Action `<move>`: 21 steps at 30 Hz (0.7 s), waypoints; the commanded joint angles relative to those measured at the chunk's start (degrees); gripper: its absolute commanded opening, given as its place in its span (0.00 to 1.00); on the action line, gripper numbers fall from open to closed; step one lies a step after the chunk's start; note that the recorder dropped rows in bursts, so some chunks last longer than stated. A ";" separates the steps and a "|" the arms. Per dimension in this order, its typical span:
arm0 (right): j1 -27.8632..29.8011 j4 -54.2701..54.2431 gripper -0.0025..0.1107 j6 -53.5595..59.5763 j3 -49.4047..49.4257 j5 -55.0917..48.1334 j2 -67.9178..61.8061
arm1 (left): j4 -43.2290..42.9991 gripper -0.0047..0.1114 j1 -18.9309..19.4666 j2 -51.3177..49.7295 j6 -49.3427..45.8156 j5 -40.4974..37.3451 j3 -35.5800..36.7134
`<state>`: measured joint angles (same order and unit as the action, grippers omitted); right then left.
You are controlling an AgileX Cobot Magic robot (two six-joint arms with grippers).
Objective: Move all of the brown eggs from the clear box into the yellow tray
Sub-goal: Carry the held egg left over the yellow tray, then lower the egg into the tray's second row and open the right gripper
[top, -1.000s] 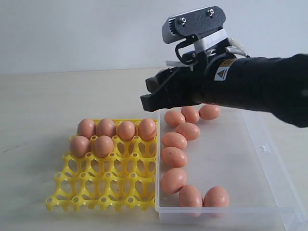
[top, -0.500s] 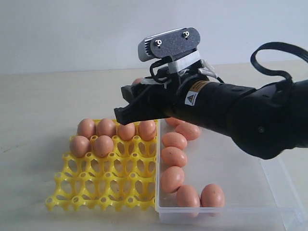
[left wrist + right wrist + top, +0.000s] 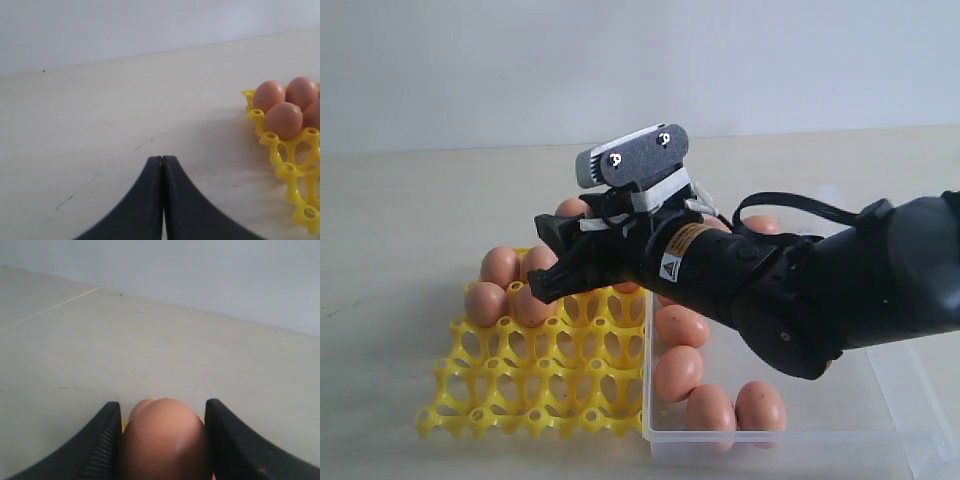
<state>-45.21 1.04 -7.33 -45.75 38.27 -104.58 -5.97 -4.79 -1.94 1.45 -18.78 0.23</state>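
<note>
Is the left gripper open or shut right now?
Shut. The left gripper's two black fingers press together, no gap, nothing between them.

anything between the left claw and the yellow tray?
Nothing. In the left wrist view, only bare table lies between the shut left claw and the near edge of the yellow tray.

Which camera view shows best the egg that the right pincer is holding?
The right wrist view: the egg sits close up between the fingers of the right pincer. The exterior view shows only a small part of it, behind the pincer. The left wrist view does not show it.
</note>
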 commanded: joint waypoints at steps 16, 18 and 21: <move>-0.12 3.86 0.02 1.77 -0.03 13.61 -9.32 | 0.13 0.04 -0.40 -0.14 0.25 0.68 -0.23; -0.12 4.11 0.02 1.93 -0.03 14.67 -10.13 | 0.13 0.04 -0.40 -0.14 0.25 0.68 -0.23; -0.12 4.11 0.02 2.04 -0.03 15.91 -11.06 | 0.13 0.04 -0.40 -0.14 0.25 0.68 -0.23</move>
<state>-45.21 4.47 -6.05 -45.66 51.60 -114.95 -5.97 -4.79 -1.94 1.45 -18.78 0.23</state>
